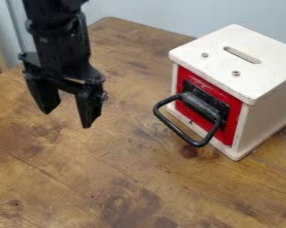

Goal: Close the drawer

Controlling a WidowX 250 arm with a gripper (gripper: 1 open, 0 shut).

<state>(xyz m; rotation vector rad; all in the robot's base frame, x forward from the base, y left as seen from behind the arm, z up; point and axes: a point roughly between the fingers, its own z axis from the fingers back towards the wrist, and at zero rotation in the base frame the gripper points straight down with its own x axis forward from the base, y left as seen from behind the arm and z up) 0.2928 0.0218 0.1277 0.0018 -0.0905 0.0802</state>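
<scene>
The drawer [208, 108] has a red front with a black panel and sits in a small white box [241, 71] with a slot in its top, at the right of the wooden table. Its large black loop handle [184, 122] sticks out toward the left front and rests low over the table. The red front looks about flush with the box face. My gripper [64, 107] hangs well to the left of the handle, pointing down, open, with nothing between its black fingers [90, 109].
The wooden table [121, 178] stretches across the view, with its left edge at the upper left. A pale wall stands behind the box.
</scene>
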